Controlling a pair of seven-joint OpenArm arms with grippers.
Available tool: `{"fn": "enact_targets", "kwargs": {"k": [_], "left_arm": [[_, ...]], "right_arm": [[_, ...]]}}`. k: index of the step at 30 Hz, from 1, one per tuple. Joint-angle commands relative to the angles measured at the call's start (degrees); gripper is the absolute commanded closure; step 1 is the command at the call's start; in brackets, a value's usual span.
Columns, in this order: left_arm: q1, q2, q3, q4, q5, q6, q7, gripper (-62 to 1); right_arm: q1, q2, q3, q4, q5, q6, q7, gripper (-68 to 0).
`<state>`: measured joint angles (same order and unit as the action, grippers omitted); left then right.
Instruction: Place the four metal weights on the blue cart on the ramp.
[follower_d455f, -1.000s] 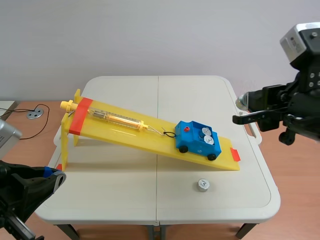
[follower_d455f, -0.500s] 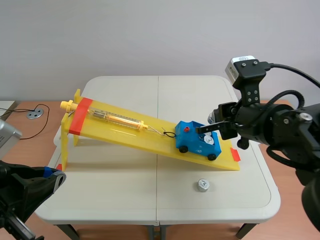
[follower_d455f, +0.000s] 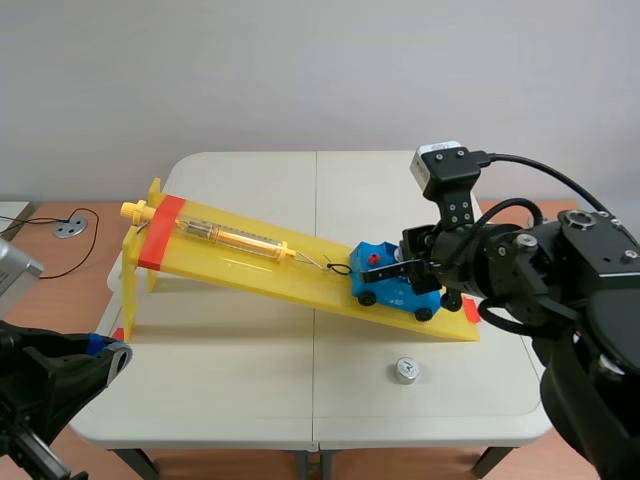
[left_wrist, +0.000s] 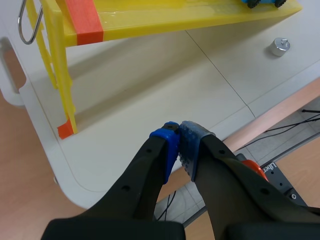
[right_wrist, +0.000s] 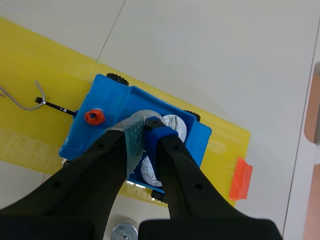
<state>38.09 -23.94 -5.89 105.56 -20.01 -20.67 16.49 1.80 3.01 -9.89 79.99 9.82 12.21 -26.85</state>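
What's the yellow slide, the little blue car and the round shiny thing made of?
Ramp: probably plastic, glossy yellow with light glints. Blue cart: likely moulded plastic, smooth, one even colour. Loose round weight: looks like metal, silvery and shiny.

A plain pale wall (follower_d455f: 300, 70) stands behind the white bench (follower_d455f: 250, 170), whose centre seam (left_wrist: 220, 72) runs ahead of the left pincer (left_wrist: 179, 135), while wood-brown floor (left_wrist: 20, 165) shows beside that pincer past the bench's rounded edge.
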Motion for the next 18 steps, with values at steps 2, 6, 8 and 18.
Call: {"fn": "enact_targets", "kwargs": {"k": [2,6,8,18], "left_arm": [[-1.14,0.31,-0.83,3.82,-4.24,-0.55,-4.81,-3.4],[-1.11,0.44,-0.83,3.82,-4.24,-0.55,-4.79,-3.4],[-1.11,0.44,-0.83,3.82,-4.24,-0.55,-4.79,-3.4],[-1.11,0.44,-0.83,3.82,-4.24,-0.55,-4.79,-3.4]], "right_arm": [[7.41,0.13,-0.07,4.07,0.68,-3.26,11.13,-0.7],[7.91,0.13,-0.42,2.64,0.61,-3.48,12.20,-0.7],[7.91,0.13,-0.42,2.14,0.61,-3.48,12.96,-0.7],[7.89,0.20,-0.20,2.47,0.63,-3.41,14.99,-20.8]]}}
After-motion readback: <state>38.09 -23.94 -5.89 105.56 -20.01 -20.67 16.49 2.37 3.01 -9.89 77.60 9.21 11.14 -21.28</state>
